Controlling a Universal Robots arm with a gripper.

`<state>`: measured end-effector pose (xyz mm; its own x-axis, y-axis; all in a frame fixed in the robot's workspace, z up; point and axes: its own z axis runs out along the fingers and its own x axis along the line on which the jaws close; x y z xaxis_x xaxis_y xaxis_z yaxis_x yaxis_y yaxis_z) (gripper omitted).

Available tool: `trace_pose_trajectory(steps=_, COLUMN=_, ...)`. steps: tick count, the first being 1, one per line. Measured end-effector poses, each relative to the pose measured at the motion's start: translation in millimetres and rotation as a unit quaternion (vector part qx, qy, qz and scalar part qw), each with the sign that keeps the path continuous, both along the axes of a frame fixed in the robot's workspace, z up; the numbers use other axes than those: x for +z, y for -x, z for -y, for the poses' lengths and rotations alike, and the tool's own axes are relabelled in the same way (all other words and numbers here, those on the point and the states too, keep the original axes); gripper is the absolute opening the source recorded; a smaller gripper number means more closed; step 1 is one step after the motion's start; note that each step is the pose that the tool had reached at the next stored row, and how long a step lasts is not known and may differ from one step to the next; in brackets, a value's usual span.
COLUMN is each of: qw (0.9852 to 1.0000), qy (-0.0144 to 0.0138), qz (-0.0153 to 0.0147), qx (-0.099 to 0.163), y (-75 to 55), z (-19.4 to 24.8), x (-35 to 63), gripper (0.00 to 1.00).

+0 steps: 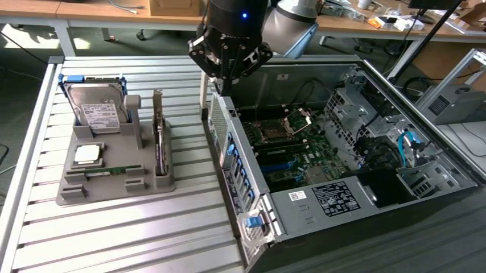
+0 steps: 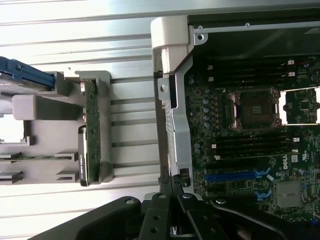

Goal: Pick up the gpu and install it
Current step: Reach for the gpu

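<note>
Exterior view: the gripper [image 1: 222, 85] hangs over the far left corner of the open case [image 1: 227, 149], its fingers pressed together and holding nothing. The gpu [image 1: 159, 136] stands on edge in the grey holder [image 1: 114, 190], at the exterior view's left, well apart from the gripper. Pickup looks not yet begun; grasping would call for parted fingers straddling the card's top edge.

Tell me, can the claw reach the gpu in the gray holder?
Probably yes. The gpu stands uncovered in the gray holder; the claw hangs nearby over the case wall.
</note>
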<state>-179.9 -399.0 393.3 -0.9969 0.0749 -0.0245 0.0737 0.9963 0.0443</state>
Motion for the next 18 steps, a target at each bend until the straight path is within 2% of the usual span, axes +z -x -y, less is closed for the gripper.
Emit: trace_pose_trajectory(steps=18, qw=1.0, qy=0.0, qz=0.0, qx=0.0, y=6.9, z=0.0, x=0.0, gripper=0.1)
